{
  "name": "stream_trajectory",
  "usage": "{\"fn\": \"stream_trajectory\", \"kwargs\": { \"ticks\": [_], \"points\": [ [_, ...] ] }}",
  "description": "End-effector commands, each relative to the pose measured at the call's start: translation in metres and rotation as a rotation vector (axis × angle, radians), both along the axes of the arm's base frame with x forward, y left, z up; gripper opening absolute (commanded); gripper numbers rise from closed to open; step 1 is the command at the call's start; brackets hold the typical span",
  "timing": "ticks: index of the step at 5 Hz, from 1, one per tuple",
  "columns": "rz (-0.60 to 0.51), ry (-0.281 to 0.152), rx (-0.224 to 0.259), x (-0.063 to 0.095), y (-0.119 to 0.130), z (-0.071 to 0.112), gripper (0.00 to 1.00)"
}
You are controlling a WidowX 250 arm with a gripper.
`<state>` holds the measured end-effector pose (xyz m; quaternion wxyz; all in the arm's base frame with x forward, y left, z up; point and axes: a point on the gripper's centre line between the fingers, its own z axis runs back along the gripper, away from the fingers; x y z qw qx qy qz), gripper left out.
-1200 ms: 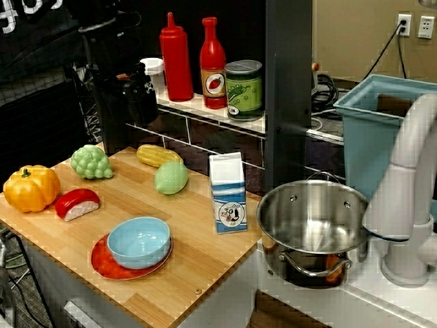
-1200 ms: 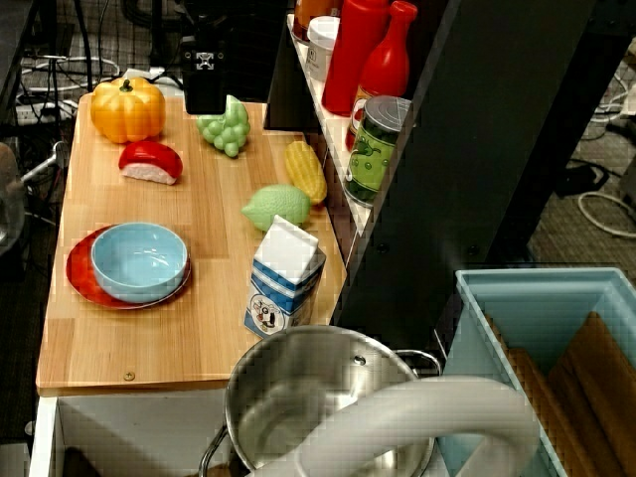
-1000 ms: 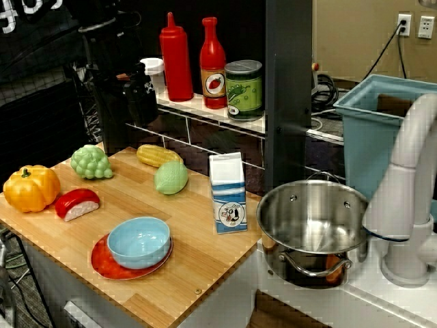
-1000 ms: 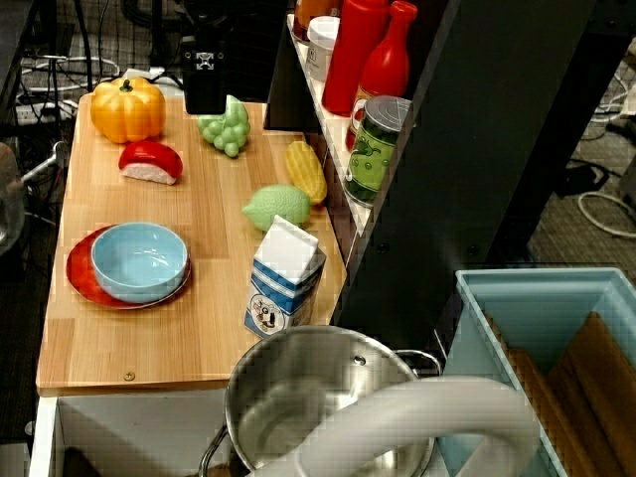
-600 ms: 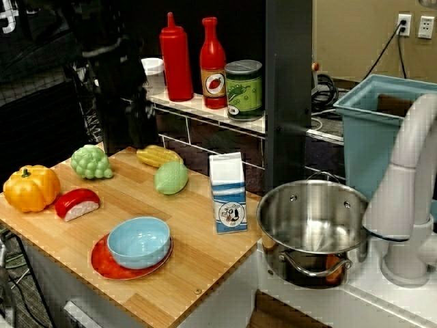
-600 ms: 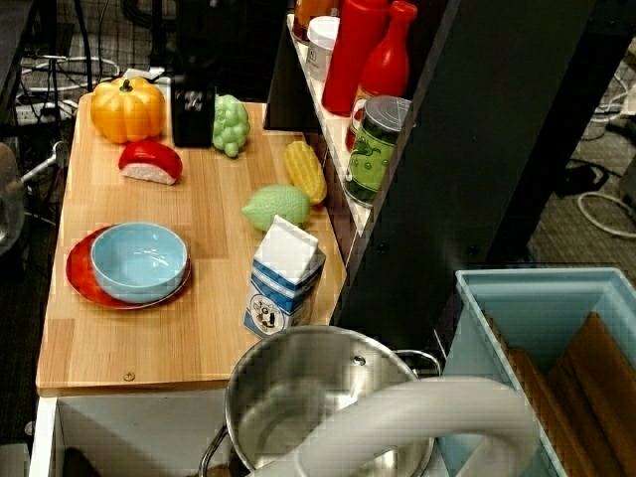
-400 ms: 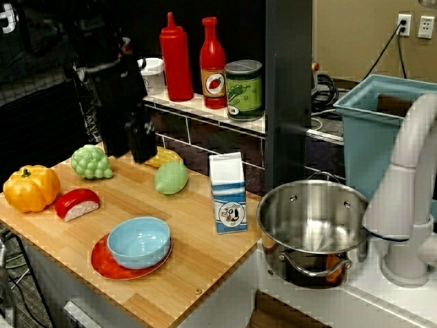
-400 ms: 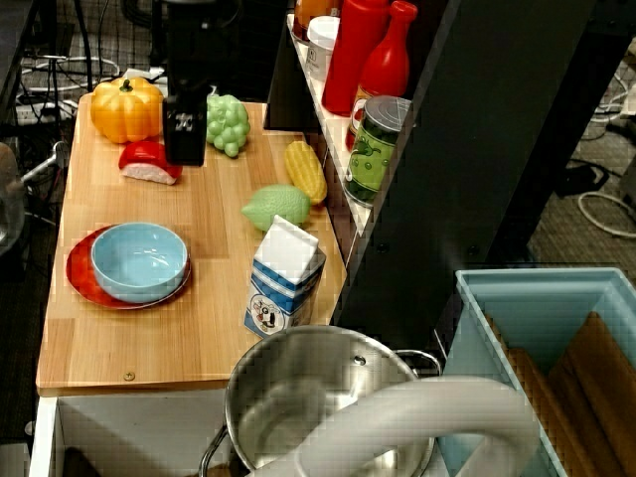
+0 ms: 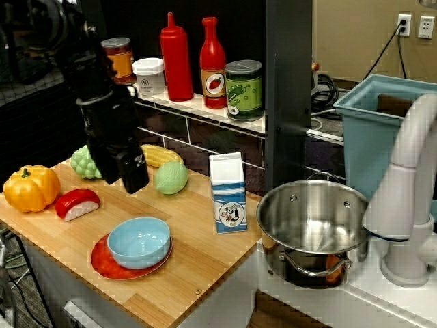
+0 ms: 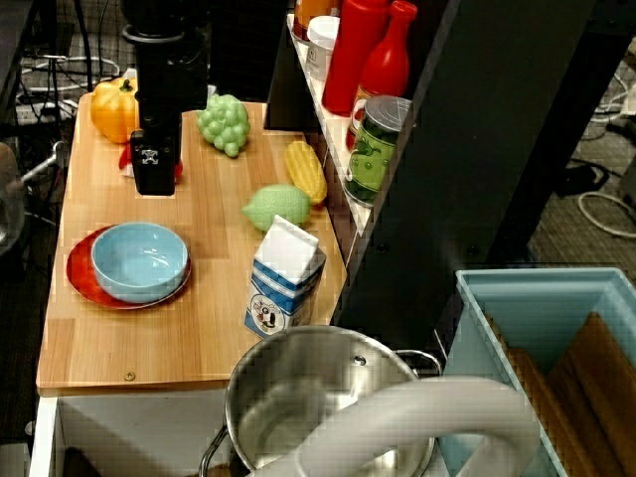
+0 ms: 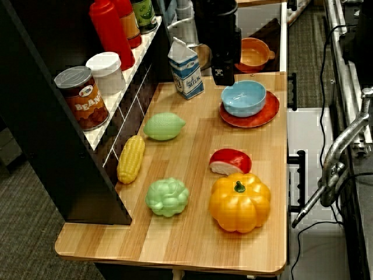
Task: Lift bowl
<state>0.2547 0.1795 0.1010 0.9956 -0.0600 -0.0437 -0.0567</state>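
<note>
The small light-blue bowl (image 9: 138, 240) sits upright and empty on a flat red-orange plate (image 9: 101, 264) near the front edge of the wooden board. It also shows from above as the bowl (image 10: 139, 260) and from the opposite side as the bowl (image 11: 243, 97). My black gripper (image 9: 131, 176) hangs in the air above the board, behind and slightly left of the bowl, not touching it. From above the gripper (image 10: 153, 174) covers part of the red-and-white toy. Its fingers face the cameras side-on, so the gap between them is hidden.
On the board lie an orange pumpkin (image 9: 31, 188), a red-and-white piece (image 9: 76, 203), green grapes (image 10: 224, 124), a corn cob (image 10: 305, 171), a lime (image 9: 171, 178) and a milk carton (image 9: 228, 193). A steel pot (image 9: 312, 219) stands right; bottles and cans line the shelf.
The arm has swung from the back of the board, near the shelf, forward and down toward the bowl. The bowl and plate have not moved.
</note>
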Motion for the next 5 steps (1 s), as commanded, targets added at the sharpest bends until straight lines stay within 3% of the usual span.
{"fn": "stream_trajectory", "kwargs": {
  "ticks": [1,3,5],
  "points": [
    [-0.013,-0.057,0.091,-0.006,0.005,-0.007,1.00],
    [-0.004,-0.102,0.156,-0.007,0.017,-0.029,1.00],
    [0.003,-0.086,0.170,-0.008,0.027,-0.040,1.00]
  ]
}}
